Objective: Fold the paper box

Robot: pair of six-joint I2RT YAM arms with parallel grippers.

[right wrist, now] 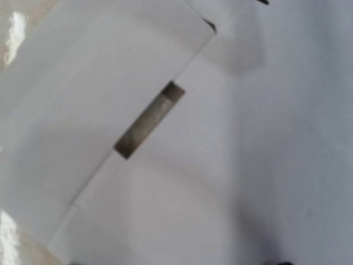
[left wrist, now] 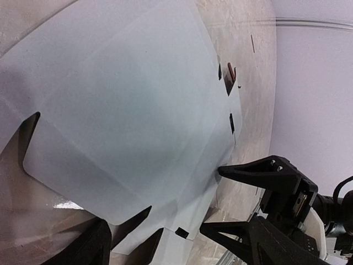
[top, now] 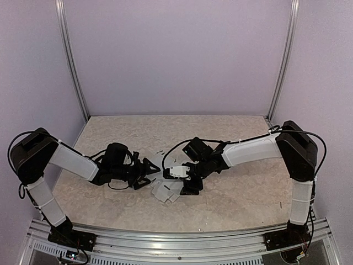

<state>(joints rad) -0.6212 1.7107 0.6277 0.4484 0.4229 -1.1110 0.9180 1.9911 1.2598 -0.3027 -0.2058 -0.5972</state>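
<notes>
Nearest the overhead camera runs the ribbed silver aluminium rail (top: 176,238) along the near edge, where both arm bases are bolted. Beyond it, on the beige speckled table (top: 231,132), the paper box (top: 165,191) lies as a flat die-cut blank of pale grey-white thin card. It sits near the middle of the table, a little towards the near side.

Both arms lean in over it, one from each side. The left gripper (top: 153,175), black and two-fingered, sits just left of the blank with its fingers splayed wide apart. The right gripper (left wrist: 212,199) comes in from the right. The left wrist camera shows the right gripper's two black fingers well apart, the upper tip at the blank's edge (whether it actually touches the card I cannot tell).

Seen close from the right wrist, the card fills the view, with one narrow dark slot (right wrist: 149,119) cut along a crease between two panels.
</notes>
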